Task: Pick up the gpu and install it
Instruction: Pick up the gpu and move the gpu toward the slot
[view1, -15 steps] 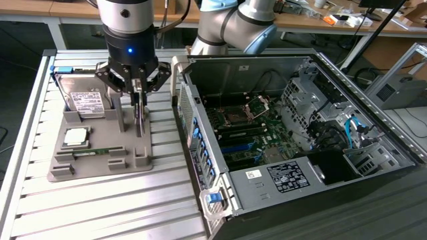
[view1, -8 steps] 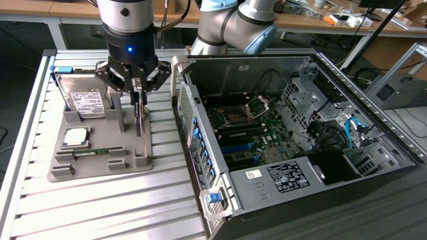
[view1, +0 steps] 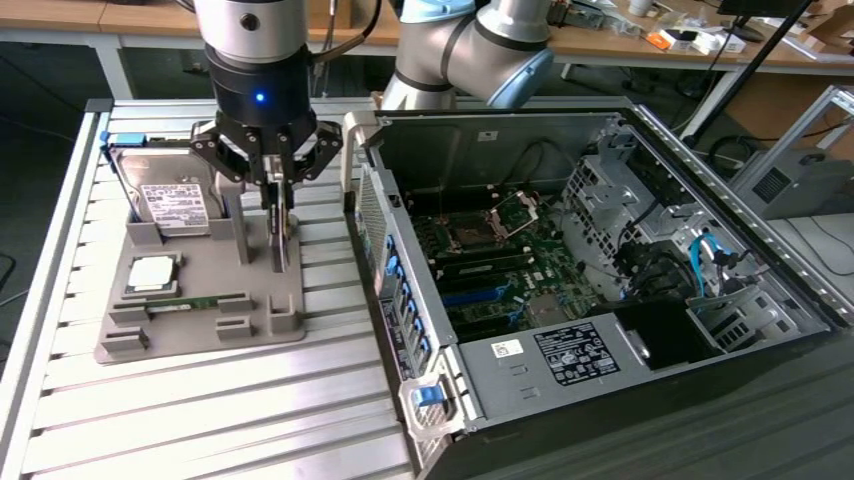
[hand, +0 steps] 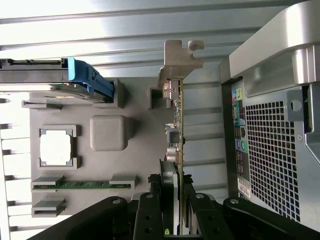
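Note:
The gpu (view1: 279, 236) stands on edge over the grey holder tray (view1: 200, 335), on the side nearest the computer case. In the wrist view the gpu (hand: 176, 125) shows edge-on, with its silver end bracket at the far end by the tray's slot block. My gripper (view1: 276, 195) comes straight down on it. The black fingers (hand: 152, 210) press both faces of the card at my gripper (hand: 175, 192), so it is shut on the card. I cannot tell whether the card's lower edge still rests in the tray (hand: 135, 165).
On the tray sit a silver hard drive (view1: 174, 200) with a white label, a processor chip (view1: 151, 275) and a green memory stick (view1: 200, 302). The open computer case (view1: 747, 270) lies to the exterior view's right, its motherboard (view1: 494, 270) exposed. Everything rests on a ribbed metal table (view1: 240, 420).

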